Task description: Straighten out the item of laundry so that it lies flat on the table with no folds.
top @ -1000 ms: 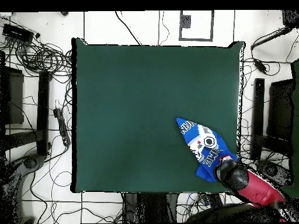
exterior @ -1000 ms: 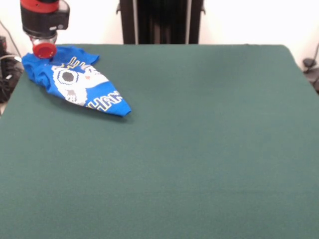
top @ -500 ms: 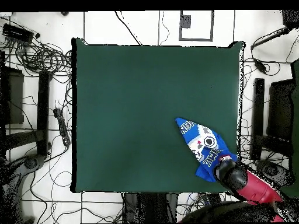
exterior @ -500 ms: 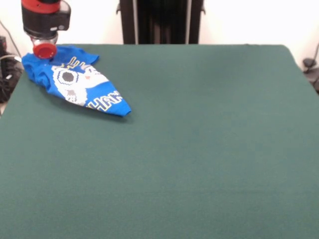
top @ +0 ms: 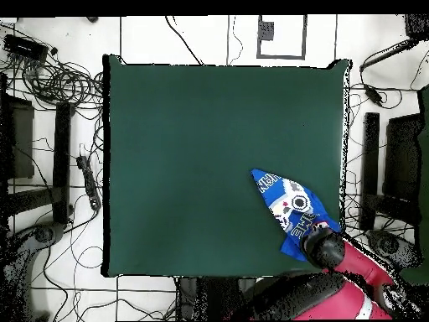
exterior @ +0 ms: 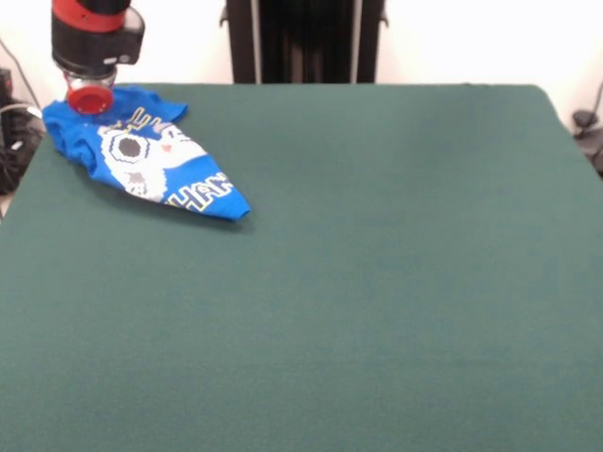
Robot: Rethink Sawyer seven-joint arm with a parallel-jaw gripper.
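The item of laundry (exterior: 141, 155) is a bright blue T-shirt with a white-grey pixel print and yellow-outlined letters. It lies crumpled in a long wedge at the far left corner of the table (exterior: 358, 282) in the front view. Seen from overhead, the shirt (top: 289, 205) sits near the lower right corner of the green table (top: 193, 159). My gripper (exterior: 90, 98) comes down on the shirt's far end, its red and black housing covering the cloth there. Its red tip shows below the housing. In the overhead view the gripper (top: 323, 246) covers the shirt's lower end.
Cables and black stands lie on the floor around the table (top: 50, 84). The shirt lies close to the table's edge (top: 343, 201).
The gripper has shifted slightly right in the front view, further over the shirt. The shirt's pointed near end has crept slightly. More of the red arm shows in the overhead view.
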